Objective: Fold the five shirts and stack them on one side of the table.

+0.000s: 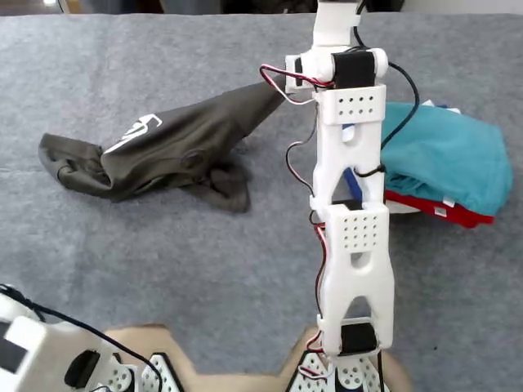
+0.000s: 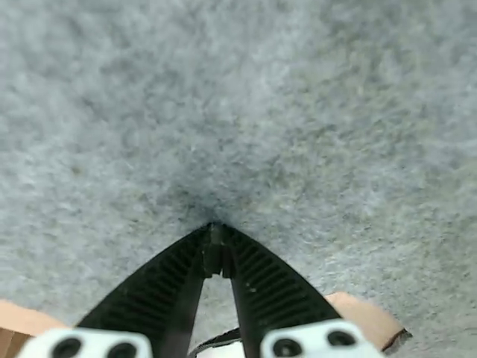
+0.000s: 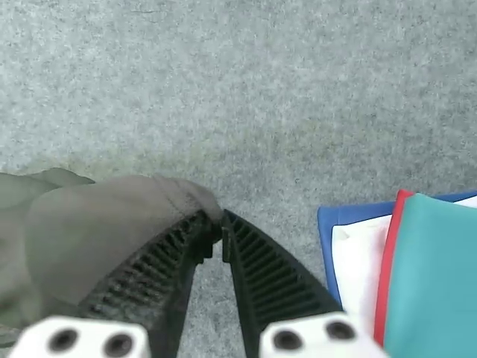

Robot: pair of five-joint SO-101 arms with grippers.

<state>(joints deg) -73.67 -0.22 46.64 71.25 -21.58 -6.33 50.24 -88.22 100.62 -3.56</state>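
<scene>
Shirts number five on the table: one loose and four stacked. The loose one, a dark olive shirt [image 1: 163,155] with a white mark on it, lies crumpled on the grey felt [image 1: 204,269] towards the far left of the table in the high view, one corner drawn out in a point towards the right arm [image 1: 351,204]. The right gripper [image 3: 217,230] has its two black ribbed fingers brought together at the tips, pinching the edge of that olive fabric, which drapes over one finger. The other four shirts sit folded in one stack [image 1: 445,163] at the right side of the table, just beside the right arm and partly under it. The teal shirt [image 1: 449,151] is on top, with a red one [image 1: 458,215] under it. The right wrist view also shows the edges of a white one [image 3: 358,257] and a blue one [image 3: 325,239] below those. The left gripper [image 2: 215,233] is closed with nothing between its fingers, its tips meeting just at the bare felt. The left arm [image 1: 49,355] sits at the near left corner, well apart from both the loose shirt and the stack. A strip of tan surface [image 1: 237,367] shows at the near edge of the felt, between the two arm bases.
</scene>
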